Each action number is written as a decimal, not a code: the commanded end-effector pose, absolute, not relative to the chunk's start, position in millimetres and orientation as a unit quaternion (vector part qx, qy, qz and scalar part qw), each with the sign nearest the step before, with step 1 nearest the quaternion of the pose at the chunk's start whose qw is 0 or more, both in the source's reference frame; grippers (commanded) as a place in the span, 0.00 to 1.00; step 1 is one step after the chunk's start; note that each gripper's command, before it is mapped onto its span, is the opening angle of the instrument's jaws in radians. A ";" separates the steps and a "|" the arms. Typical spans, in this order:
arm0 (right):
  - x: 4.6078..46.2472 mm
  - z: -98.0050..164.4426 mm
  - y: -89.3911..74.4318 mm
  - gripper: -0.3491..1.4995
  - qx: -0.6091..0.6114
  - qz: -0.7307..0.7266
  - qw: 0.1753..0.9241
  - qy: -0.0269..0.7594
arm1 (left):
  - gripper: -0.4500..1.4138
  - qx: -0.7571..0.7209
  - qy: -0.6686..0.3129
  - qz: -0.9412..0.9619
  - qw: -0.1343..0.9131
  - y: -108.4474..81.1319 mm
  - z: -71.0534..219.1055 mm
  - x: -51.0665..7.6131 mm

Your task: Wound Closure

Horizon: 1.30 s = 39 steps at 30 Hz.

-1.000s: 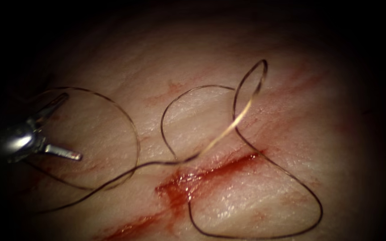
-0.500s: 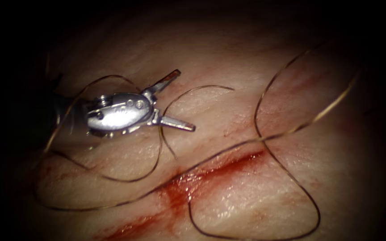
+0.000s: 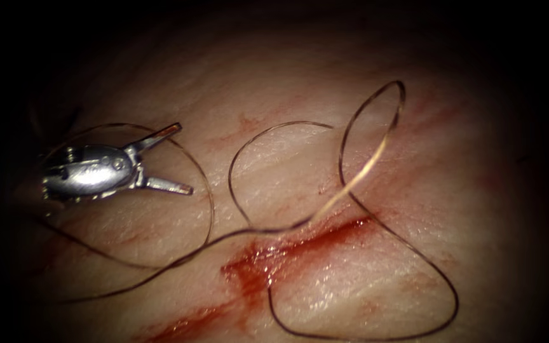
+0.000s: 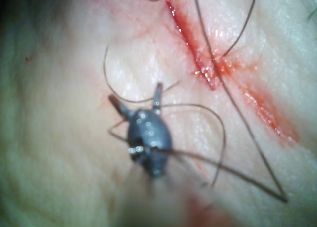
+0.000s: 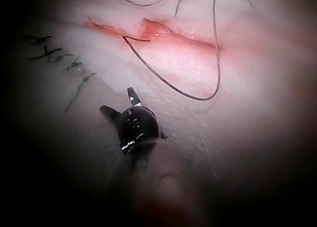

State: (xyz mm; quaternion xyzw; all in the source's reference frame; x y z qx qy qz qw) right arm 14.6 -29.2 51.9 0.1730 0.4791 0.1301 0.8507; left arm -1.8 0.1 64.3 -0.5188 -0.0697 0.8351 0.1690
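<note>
Since half a second ago we see the left tool [image 3: 160, 159] drawn back toward the left edge of the tissue [image 3: 287, 165], and the thread [image 3: 376, 146] that stretched out to the right has fallen back into a tall narrow loop right of centre. Its jaws stand apart and hold nothing; thread curls around and under them without being gripped. We see the same in the left wrist view, where the left tool [image 4: 136, 101] sits spread above loose strands of thread [image 4: 218, 133].

We find the right tool [image 5: 121, 102] in its own wrist view, jaws parted and empty, well apart from the cut [image 5: 158, 31], with thread [image 5: 213, 64] looping beyond it.

We see the cut [image 3: 300, 244] running aslant across the lower middle of the tissue, wet with red fluid [image 3: 252, 270]. Thread enters the tissue at the cut and sweeps out in a wide loop to its right; another strand crosses to the left side.

We judge the relation that matters to be this: the thread lies right of the left tool's jaws, its nearest strand curving just past their tips, so the left arm is the nearer. We cannot make out a needle. No containers are present.
</note>
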 end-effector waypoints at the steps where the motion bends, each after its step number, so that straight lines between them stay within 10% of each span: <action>1: 15.5 52.4 -30.0 0.95 0.175 0.131 0.849 0.481 | 0.62 -0.511 -0.087 0.839 0.167 -0.5 64.9 -1.0; 19: 15.5 51.9 -30.6 0.95 0.175 0.130 0.849 0.481 | 0.43 -0.220 -0.046 0.965 0.133 5.0 68.0 6.8; 28: 15.6 52.3 -31.2 0.95 0.175 0.127 0.849 0.482 | 0.41 -0.410 0.057 0.881 0.227 10.3 65.2 3.0; 39: 15.6 52.7 -31.0 0.95 0.174 0.128 0.850 0.481 | 0.58 -0.564 -0.061 0.782 0.258 9.3 55.8 -8.5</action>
